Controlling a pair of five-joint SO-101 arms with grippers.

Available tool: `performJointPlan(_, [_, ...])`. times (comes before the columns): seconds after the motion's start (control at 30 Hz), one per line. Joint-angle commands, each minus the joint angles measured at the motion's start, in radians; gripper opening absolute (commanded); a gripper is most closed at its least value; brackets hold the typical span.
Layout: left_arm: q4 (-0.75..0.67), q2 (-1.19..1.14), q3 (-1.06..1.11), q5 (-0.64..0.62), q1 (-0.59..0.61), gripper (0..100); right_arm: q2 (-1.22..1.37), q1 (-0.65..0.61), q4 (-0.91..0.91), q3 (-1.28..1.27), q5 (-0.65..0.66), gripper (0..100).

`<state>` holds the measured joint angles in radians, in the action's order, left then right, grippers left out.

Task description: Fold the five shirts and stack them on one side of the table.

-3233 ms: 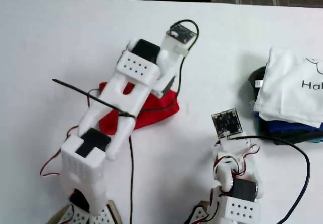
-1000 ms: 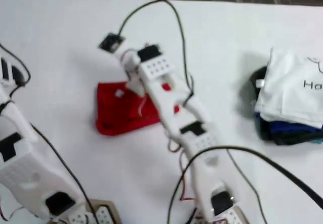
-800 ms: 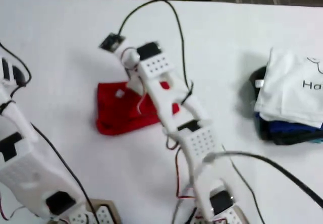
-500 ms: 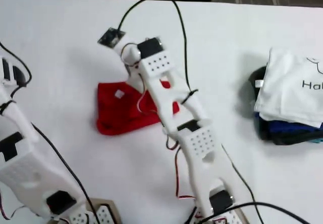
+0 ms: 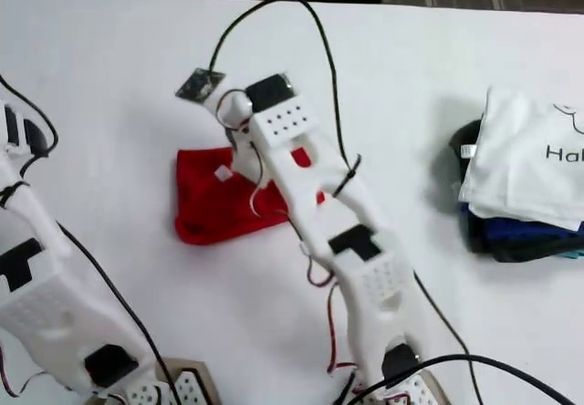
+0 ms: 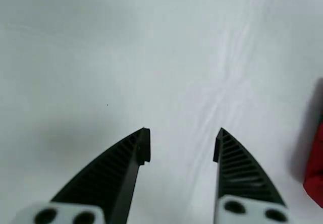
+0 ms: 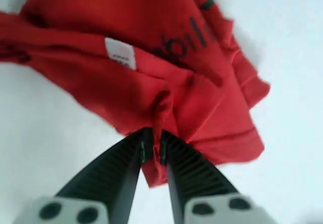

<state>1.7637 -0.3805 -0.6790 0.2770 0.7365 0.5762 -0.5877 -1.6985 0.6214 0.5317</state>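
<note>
Right wrist view: your right hand is pinching the rumpled red cotton shirt, which is probably needing carrying onto the white-topped shirt stack.

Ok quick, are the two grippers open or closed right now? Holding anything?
Left gripper: open, holding nothing.
Right gripper: closed, pinching a fold of the red shirt.

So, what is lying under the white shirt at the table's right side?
Under the white shirt the edge of a blue shirt shows, with dark fabric and a teal sliver. The rest is covered, so the count is unclear.
</note>
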Motion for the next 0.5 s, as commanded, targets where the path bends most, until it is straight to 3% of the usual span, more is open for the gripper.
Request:
performJointPlan(0.0, [0.006, 0.009, -0.004, 0.002, 0.009, 23, -0.213, -0.005, -0.002, -0.146, 0.002, 2.1])
performJointPlan(0.47, [0.006, 0.009, -0.004, 0.002, 0.005, 23, -0.553, -0.004, 0.171, -0.712, 0.052, 3.4])
